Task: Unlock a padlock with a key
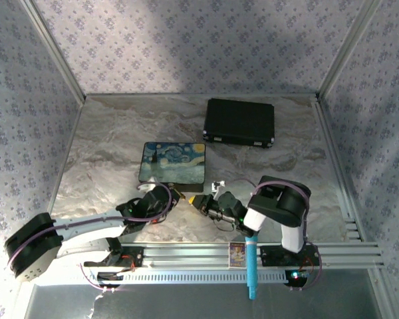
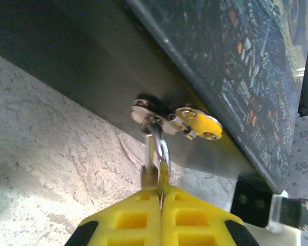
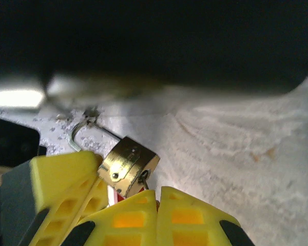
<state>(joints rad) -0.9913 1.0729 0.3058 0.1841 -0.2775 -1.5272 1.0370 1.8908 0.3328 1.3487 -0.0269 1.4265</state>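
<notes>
We see a marbled table (image 1: 106, 153) walled in by patterned panels. Toward its far right lies a flat black case (image 1: 239, 121). Nearer the middle sits a painted box (image 1: 173, 163), its lid covered in a swirling night-sky picture. On the rail at the near edge, a blue cylinder (image 1: 251, 266) sits just beside the right arm's base.

Both arms reach in to the box's near edge, and their tips almost meet there. The left gripper (image 1: 177, 195) comes in from the left. In its wrist view the yellow jaws are clenched together on the padlock's thin silver shackle (image 2: 161, 151). The shackle rises from between the jaws to a metal fitting on the box's side. A small yellow piece (image 2: 201, 123) is fixed to the box just beside that fitting.

The right gripper (image 1: 198, 201) comes in from the right. Its wrist view shows the brass padlock (image 3: 129, 161) tilted just above the table, close to the box's near side. The padlock touches the left gripper's fingers (image 3: 61, 177) on one side and the right gripper's on the other.

The right jaws are clenched on the key (image 3: 142, 178). We can make out just a small dark sliver of it, meeting the padlock's underside.
</notes>
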